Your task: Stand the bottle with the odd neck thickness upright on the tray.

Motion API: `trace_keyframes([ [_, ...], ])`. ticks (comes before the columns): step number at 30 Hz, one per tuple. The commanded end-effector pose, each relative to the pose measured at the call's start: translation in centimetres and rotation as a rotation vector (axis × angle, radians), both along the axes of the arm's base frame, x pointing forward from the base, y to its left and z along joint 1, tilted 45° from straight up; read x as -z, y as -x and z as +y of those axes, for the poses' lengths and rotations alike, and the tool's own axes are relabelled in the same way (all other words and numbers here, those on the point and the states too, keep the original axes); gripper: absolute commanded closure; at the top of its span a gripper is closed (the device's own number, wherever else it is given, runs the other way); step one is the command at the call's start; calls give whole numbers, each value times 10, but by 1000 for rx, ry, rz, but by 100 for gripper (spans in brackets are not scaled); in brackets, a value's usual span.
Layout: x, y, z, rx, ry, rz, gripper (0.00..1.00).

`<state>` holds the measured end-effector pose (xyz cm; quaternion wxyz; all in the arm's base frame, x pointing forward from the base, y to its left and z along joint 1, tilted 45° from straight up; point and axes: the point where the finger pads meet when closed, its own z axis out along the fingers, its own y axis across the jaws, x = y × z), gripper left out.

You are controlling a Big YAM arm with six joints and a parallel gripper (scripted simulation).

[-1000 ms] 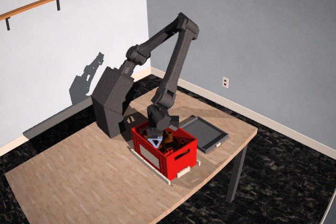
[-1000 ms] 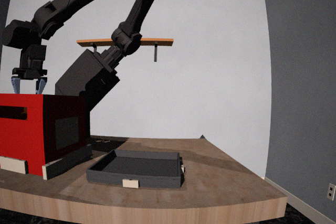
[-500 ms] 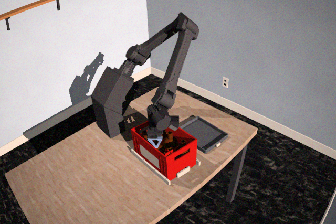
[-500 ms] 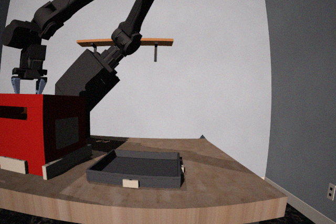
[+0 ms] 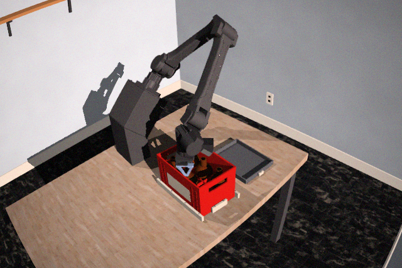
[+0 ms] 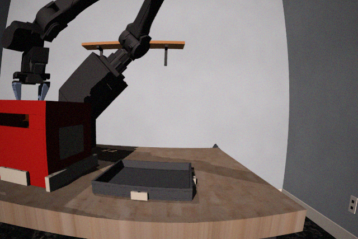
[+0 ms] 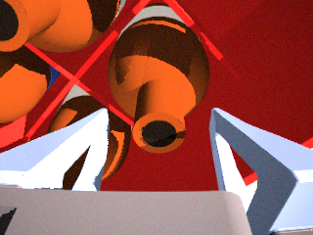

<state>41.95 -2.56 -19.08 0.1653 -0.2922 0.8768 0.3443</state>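
The gripper [image 7: 158, 132] hangs open over the red crate [image 5: 207, 198], fingers either side of a bottle [image 7: 158, 85], holding nothing.

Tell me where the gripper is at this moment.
The gripper hangs open just above the red crate, at the far left of the exterior view. In the wrist view, its fingers flank one bottle's neck without touching it.

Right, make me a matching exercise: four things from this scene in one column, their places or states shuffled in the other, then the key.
1. end effector
2. tray
3. crate
4. bottle below the fingers

A. holds no bottle
B. red, bottles inside
C. open, above the crate
D. upright in a crate cell

Pairs: 1-C, 2-A, 3-B, 4-D
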Motion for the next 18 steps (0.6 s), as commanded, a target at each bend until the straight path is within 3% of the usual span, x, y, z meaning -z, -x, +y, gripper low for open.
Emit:
trace_keyframes([
  [1, -14, -9, -20, 16, 11, -27, 39],
  [18, -51, -11, -59, 16, 21, -42, 39],
])
